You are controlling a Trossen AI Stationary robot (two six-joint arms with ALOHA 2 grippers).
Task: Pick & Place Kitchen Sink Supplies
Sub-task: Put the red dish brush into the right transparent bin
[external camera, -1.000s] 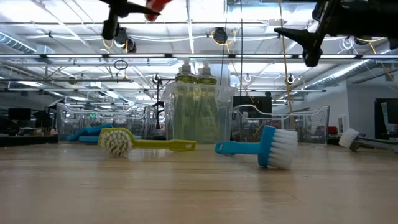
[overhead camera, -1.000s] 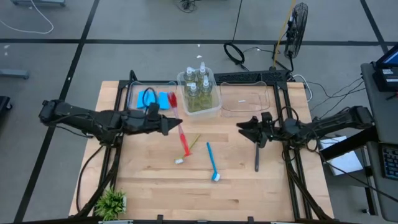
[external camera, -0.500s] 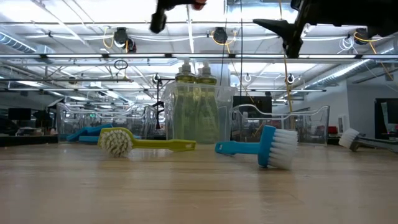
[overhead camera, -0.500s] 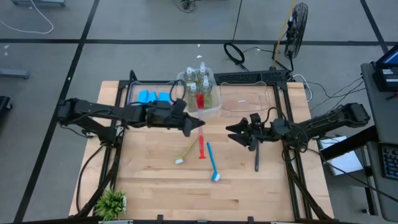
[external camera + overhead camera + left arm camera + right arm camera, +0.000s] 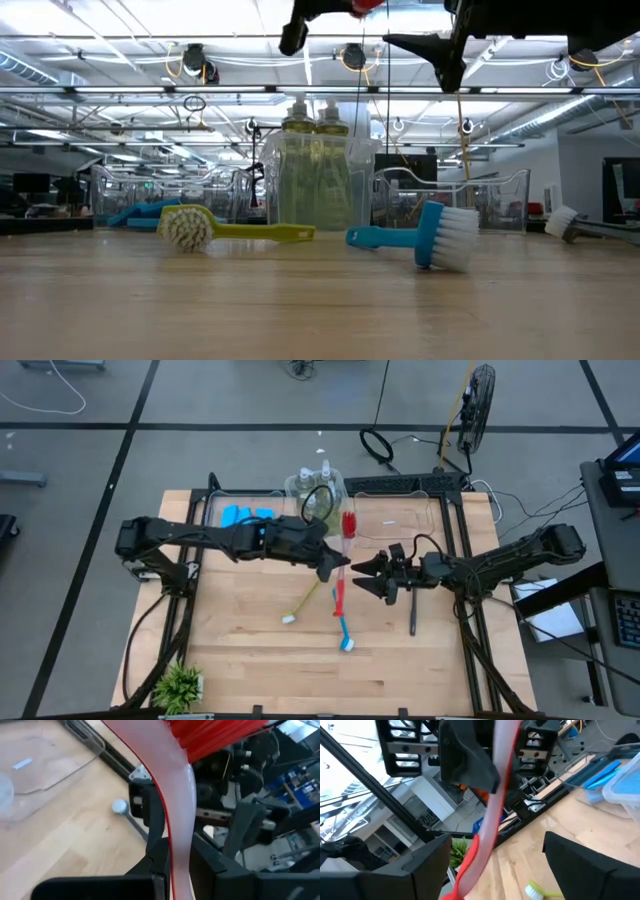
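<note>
On the far left of my wooden worktop (image 5: 240, 660) the clear plastic bin (image 5: 216, 510) holds the blue rectangular sponges (image 5: 248, 514), so I judge that part sorted. Next to it, the second clear plastic bin (image 5: 297, 484) holds the clear pump bottles of yellow-green liquid (image 5: 320, 495), also put away as far as I can see.

The brushes are what is left. The slim yellow-green long-handled brush (image 5: 302, 601) lies on the bare wood, its long axis slanted, white bristle head toward the near edge and handle tip pointing away toward the bins. My left end effector (image 5: 332, 565) is clamped on the slim red long-handled brush (image 5: 343, 555), held in the air above the worktop's middle; its long axis runs roughly from far edge to near edge, red bristle head at the far end by the bottle bin, handle tip pointing to the near edge. Under it the slim blue long-handled brush (image 5: 343, 628) lies along nearly the same line, head toward the near edge.

My right end effector (image 5: 366, 574) hangs just beside the red handle with its fingers spread wide and nothing in them; from the right wrist view I think the handle sits between them, though I cannot be sure. Further right the slim dark grey long-handled brush (image 5: 412, 613) lies flat, and the third clear plastic bin (image 5: 395, 525) looks unfilled.
</note>
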